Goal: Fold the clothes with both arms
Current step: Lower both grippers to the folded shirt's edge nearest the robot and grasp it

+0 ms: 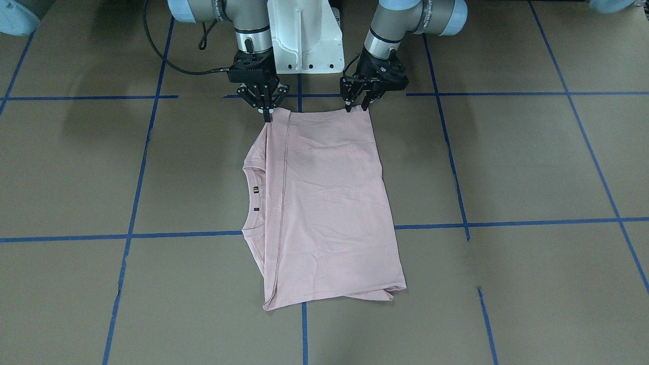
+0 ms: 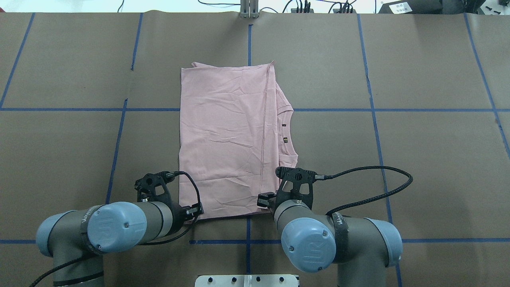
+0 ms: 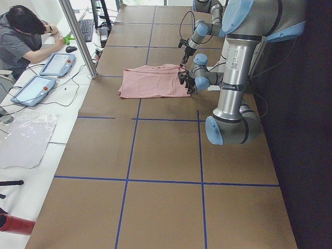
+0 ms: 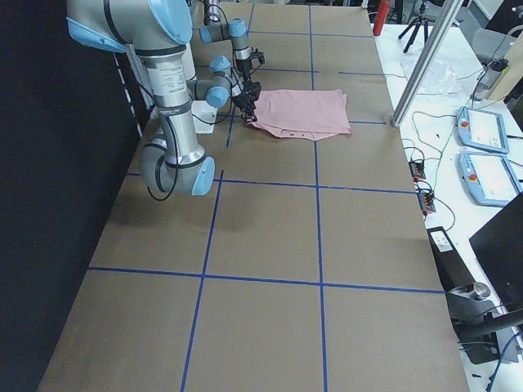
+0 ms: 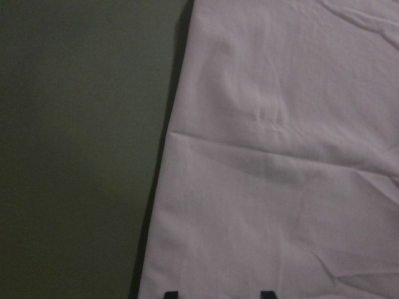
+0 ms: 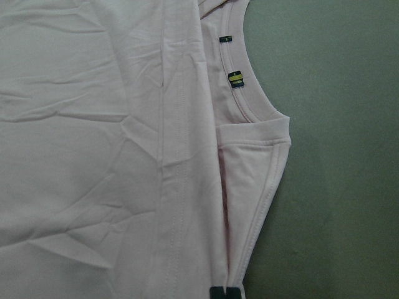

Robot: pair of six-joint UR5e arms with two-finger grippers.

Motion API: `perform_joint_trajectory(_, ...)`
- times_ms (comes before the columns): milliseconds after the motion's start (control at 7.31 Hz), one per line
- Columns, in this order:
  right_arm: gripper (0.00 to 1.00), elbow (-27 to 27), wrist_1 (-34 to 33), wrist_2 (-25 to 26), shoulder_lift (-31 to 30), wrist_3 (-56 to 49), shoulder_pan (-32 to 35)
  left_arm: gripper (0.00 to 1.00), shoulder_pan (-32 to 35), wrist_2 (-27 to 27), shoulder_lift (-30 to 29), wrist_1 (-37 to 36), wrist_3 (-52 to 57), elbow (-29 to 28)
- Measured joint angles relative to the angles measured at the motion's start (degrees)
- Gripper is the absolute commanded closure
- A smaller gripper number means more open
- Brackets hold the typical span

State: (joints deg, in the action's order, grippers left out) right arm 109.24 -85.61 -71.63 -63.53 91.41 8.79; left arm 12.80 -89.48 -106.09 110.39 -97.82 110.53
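Note:
The pale pink T-shirt (image 1: 329,203) lies folded flat on the brown table, print hidden; it also shows in the overhead view (image 2: 223,139). Its ribbed collar (image 2: 291,131) with small tags faces the robot's right. My right gripper (image 1: 267,116) is at the shirt's near corner on the collar side, fingers pinched together on the hem; the right wrist view shows the tip (image 6: 224,293) on the fold edge. My left gripper (image 1: 356,107) stands over the other near corner, its two fingertips apart above the cloth (image 5: 280,156).
The white pedestal base (image 1: 304,35) stands just behind the grippers. Blue tape lines (image 1: 507,222) cross the table. A black cable (image 2: 370,187) loops from the right wrist. An operator (image 3: 23,36) sits with tablets (image 3: 33,88) past the far table edge.

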Motion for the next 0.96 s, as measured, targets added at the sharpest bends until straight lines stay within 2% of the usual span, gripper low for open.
perform_joint_trajectory(958,1.00,0.0,0.0,0.1,0.0,0.0,0.0,0.43,0.1,0.0,1.6,-0.1,1.5,0.1)
